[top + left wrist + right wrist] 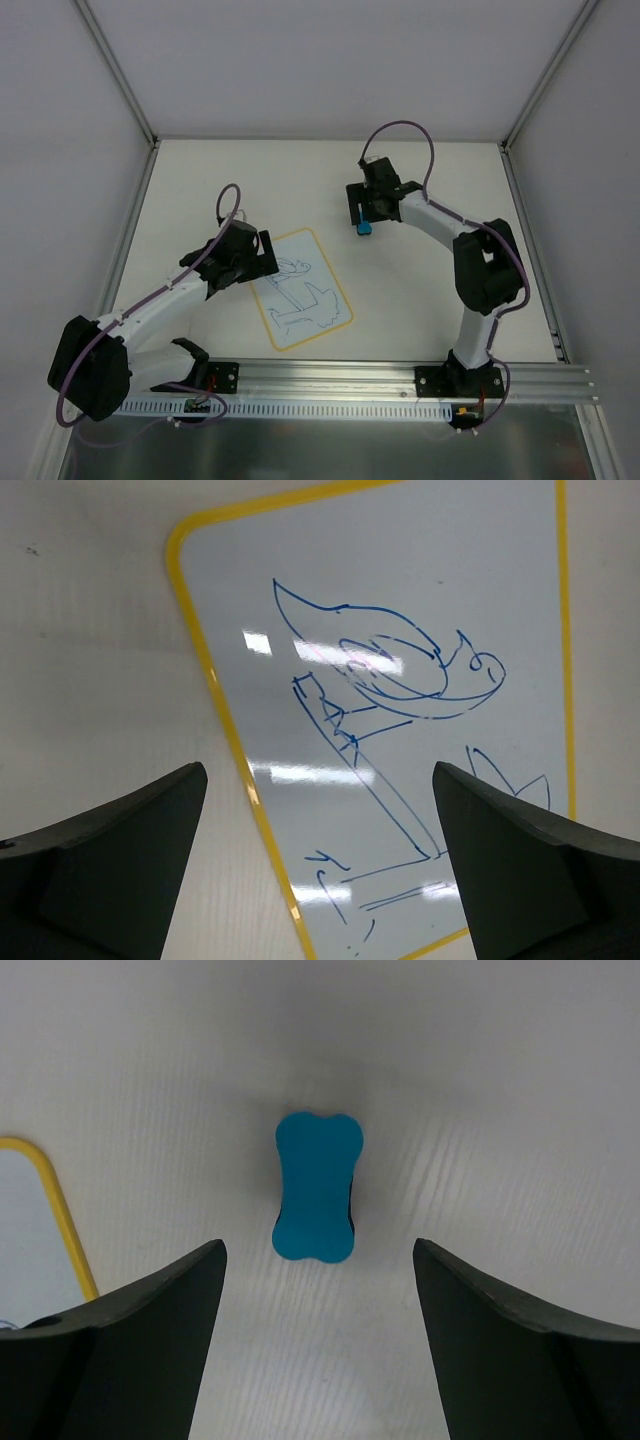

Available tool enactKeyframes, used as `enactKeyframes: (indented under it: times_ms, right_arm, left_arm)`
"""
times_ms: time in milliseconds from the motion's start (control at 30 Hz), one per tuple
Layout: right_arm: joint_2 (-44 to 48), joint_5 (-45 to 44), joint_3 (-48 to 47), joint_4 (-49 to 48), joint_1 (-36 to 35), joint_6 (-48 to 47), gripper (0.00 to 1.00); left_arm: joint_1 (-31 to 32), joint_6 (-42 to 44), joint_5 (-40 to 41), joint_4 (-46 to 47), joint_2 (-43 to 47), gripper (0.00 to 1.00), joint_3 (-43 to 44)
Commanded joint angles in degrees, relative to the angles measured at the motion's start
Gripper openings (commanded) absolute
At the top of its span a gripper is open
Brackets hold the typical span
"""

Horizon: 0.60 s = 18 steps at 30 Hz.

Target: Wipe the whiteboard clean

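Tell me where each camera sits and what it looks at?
Top external: high behind the robot, looking down at the table, whiteboard and blue eraser; left arm and right arm show.
Left wrist: on the left arm, looking down at the scribbled whiteboard; the open left gripper shows.
Right wrist: looking down at the eraser; the open right gripper shows.
Shared: both wrist views catch the whiteboard's yellow border.

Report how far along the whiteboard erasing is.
Done: nothing yet. The blue drawing covers the whiteboard, with no wiped patches visible. In hand: the right gripper hangs open over the blue eraser, which lies ungripped on the table. The left gripper is open above the board's yellow edge. Left: grasp the eraser, carry it to the board and wipe off all the lines.
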<state>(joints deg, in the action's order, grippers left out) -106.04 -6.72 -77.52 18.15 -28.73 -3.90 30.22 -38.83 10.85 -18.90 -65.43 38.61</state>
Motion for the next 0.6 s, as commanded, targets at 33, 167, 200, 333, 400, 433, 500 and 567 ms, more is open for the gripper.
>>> enactKeyframes:
  times_ms: [33, 167, 200, 333, 400, 433, 500, 567]
  right_arm:
    - [-5.92, 0.13, -7.12, 0.48, -0.19, 1.17, 0.78]
    - [-9.36, 0.83, -8.18, 0.92, -0.36, 2.23, 0.72]
    - [-10.23, 1.01, -8.35, 0.92, -0.45, 2.49, 0.71]
    - [-11.47, 0.84, -8.97, 1.10, -0.62, 2.85, 0.61]
    - [-11.47, 0.22, -8.97, 1.18, -0.71, 2.67, 0.55]
    - [-11.21, -0.13, -8.88, 1.27, -0.80, 2.58, 0.46]
    - [-10.77, -1.01, -8.62, 1.27, -1.24, 1.71, 0.40]
    - [-9.63, -2.24, -8.35, 1.27, -2.47, 0.92, 0.33]
  left_arm:
    - [-3.75, 2.27, 2.15, -0.35, 3.64, 0.99, -2.92]
    - [-5.61, 1.48, 2.59, -0.27, 3.03, 0.99, -3.37]
    - [-5.69, 1.48, 2.94, -0.35, 2.42, 0.99, -3.19]
    - [-6.22, 1.30, 3.21, -0.18, -1.80, 0.99, -2.05]
    - [-6.22, 0.86, 3.12, 0.00, -3.82, 0.97, -1.96]
    - [-6.22, 0.69, 3.21, 0.09, -4.44, 0.97, -2.05]
    - [-6.31, 0.51, 3.39, 0.26, -5.50, 0.94, -2.31]
    - [-6.75, 0.07, 3.39, 0.87, -5.76, 0.92, -2.66]
